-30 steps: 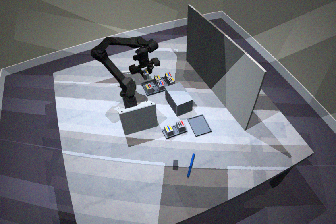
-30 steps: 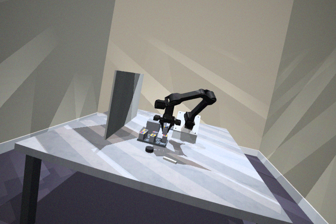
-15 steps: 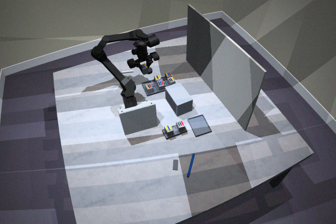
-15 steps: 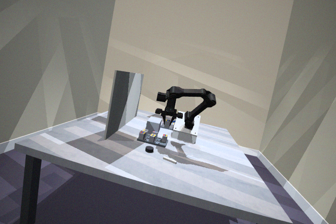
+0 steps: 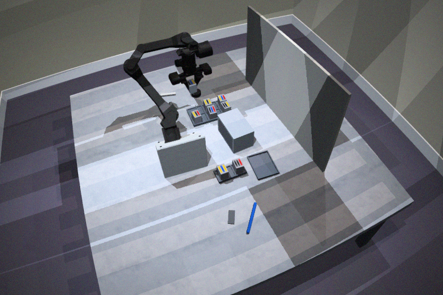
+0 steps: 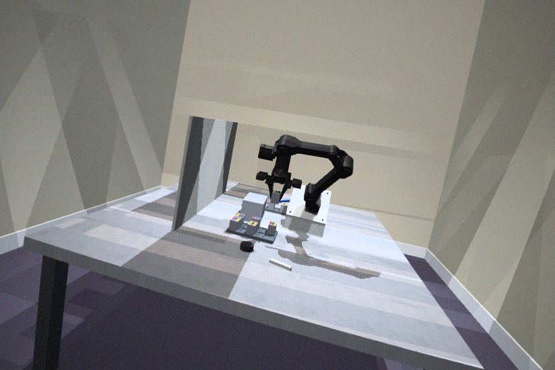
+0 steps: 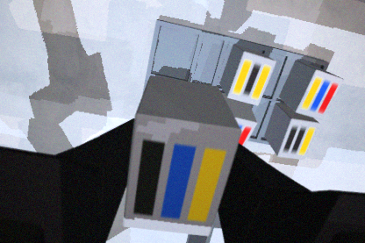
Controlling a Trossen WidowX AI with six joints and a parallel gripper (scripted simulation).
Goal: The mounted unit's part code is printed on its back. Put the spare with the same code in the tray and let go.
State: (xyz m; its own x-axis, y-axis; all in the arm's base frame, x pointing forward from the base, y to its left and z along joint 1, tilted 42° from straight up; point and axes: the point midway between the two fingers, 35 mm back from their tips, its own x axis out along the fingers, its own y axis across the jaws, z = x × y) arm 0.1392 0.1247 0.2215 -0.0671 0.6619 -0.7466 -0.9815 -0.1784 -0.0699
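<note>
My gripper (image 5: 192,86) (image 6: 276,198) (image 7: 176,133) is shut on a grey spare (image 7: 184,125) with black, blue and yellow stripes, held upright above the table. The dark spares rack (image 5: 206,121) (image 6: 259,235) (image 7: 173,46) is below; it holds several other striped spares, including a yellow-black-yellow one (image 7: 252,79) and a yellow-blue-red one (image 7: 320,91). The shallow grey tray (image 5: 263,164) is empty. A light grey box (image 5: 236,128) (image 6: 253,204) stands between rack and tray. No code shows on its visible faces; I cannot tell whether it is the mounted unit.
A smaller rack (image 5: 232,177) with two striped blocks sits beside the tray. A tall panel (image 5: 284,77) (image 6: 203,175) and a white-topped panel (image 5: 182,158) by the arm's base are obstacles. A black puck (image 6: 247,245), white stick (image 6: 280,264), blue stick (image 5: 251,217) and grey plate (image 5: 231,216) lie around.
</note>
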